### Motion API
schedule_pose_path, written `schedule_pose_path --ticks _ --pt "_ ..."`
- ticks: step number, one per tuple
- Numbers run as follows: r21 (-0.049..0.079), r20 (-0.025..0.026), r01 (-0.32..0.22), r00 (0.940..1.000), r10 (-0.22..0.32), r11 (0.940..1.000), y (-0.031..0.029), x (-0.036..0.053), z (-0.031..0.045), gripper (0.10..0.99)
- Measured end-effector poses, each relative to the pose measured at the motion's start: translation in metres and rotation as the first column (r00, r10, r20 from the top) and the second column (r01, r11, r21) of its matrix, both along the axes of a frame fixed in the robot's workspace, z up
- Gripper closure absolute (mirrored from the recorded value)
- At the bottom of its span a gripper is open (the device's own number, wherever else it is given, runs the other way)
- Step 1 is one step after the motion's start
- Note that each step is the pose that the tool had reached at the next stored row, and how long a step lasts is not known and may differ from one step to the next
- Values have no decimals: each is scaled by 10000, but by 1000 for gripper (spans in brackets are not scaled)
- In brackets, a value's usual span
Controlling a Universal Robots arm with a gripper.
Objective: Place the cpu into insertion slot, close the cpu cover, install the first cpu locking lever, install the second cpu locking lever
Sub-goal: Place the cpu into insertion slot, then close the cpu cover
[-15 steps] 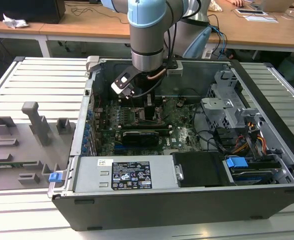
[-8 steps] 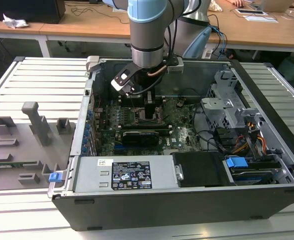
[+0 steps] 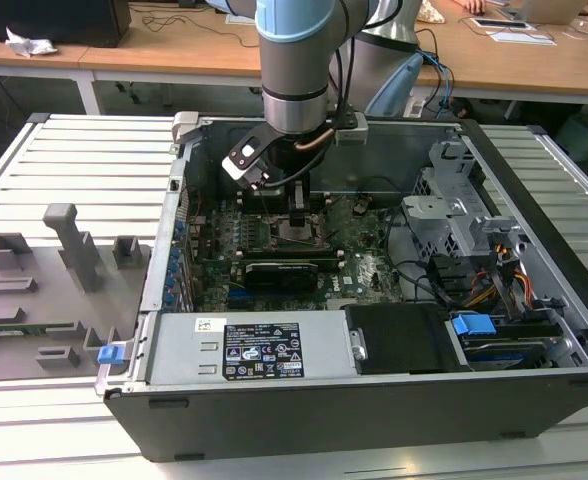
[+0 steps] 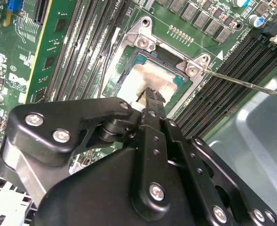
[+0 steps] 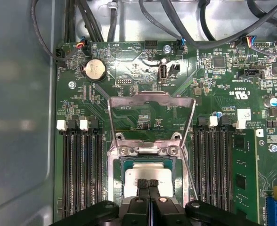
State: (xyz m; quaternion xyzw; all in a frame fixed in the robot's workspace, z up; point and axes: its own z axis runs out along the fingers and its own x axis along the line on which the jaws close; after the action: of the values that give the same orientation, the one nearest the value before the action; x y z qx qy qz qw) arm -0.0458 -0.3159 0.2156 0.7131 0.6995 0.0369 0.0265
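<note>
**Exterior view.**
- Dark grey open computer case, lying on its side on a slatted metal table.
- Pale blue and grey robot arm, reaching straight down into the case.
- Black two-fingered gripper, low over the square dark insertion slot on the green circuit board.

**Second wrist view.**
- Gripper, seen edge-on. Its tip is at the small flat square cpu, whose pale silvery metal top faces up.
- The cpu lies flat inside the insertion slot, its edges parallel to the metal rim. Whether the fingertips touch the cpu top cannot be told.
- Thin straight steel locking lever, unlatched. Its long axis runs from a socket corner out across the black memory slots, and its free end is well away from the socket.

**First wrist view.**
- Gripper, fingers pressed together with nothing seen between them, over the near half of the cpu.
- The cpu is seated in the insertion slot, its sides running along the memory slots that flank the socket.
- Thin silvery metal cpu cover, a frame with a large square opening, swung open on its hinge at the far edge of the socket. It leans away from the gripper, and green board shows through the opening.
- Locking lever, a thin rod raised beside the socket.
- Round silver coin battery, beyond the cover.
</note>
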Motion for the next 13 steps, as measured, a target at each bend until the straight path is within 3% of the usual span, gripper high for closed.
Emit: schedule_pose_path --ticks 13 --pt "-4 -2 0 10000 0 10000 0 0 57 980"
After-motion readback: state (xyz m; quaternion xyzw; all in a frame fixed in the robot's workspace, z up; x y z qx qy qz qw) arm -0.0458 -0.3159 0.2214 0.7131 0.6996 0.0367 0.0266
